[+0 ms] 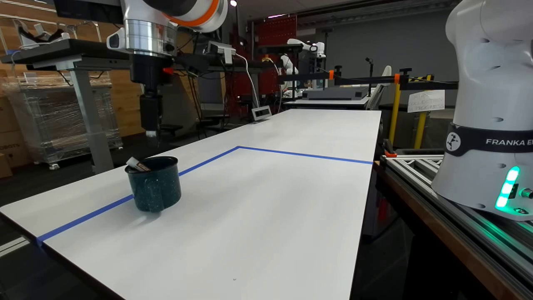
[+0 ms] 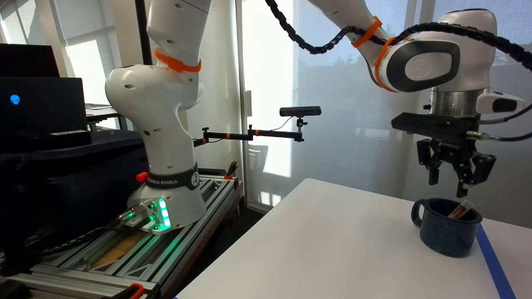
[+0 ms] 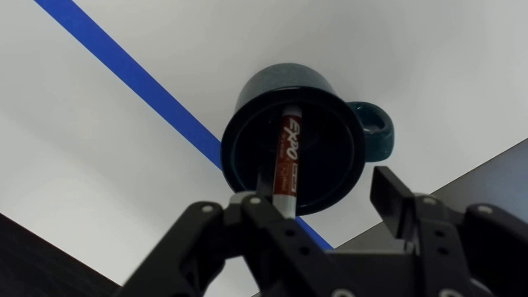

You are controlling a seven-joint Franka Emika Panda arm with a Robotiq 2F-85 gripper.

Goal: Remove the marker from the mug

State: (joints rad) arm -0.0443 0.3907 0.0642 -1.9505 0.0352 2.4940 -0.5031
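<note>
The dark teal mug (image 1: 158,193) stands upright on the white table; it also shows in an exterior view (image 2: 448,237) and in the wrist view (image 3: 288,78). The marker (image 3: 287,152), with a reddish-brown label and pale ends, leans inside the mug. Its upper pale end sticks out over the rim in both exterior views (image 1: 138,164) (image 2: 460,210). My gripper (image 2: 447,185) is open and empty above the mug, pointing down, apart from it. In the wrist view, the left finger of the gripper (image 3: 326,193) overlaps the marker's upper end; the right finger lies past the mug's rim.
Blue tape (image 1: 306,154) marks lines on the white table (image 1: 266,225); one line runs beside and under the mug. The mug stands near a table edge, and its handle (image 3: 377,136) points right in the wrist view. The robot base (image 2: 166,203) stands beside the table.
</note>
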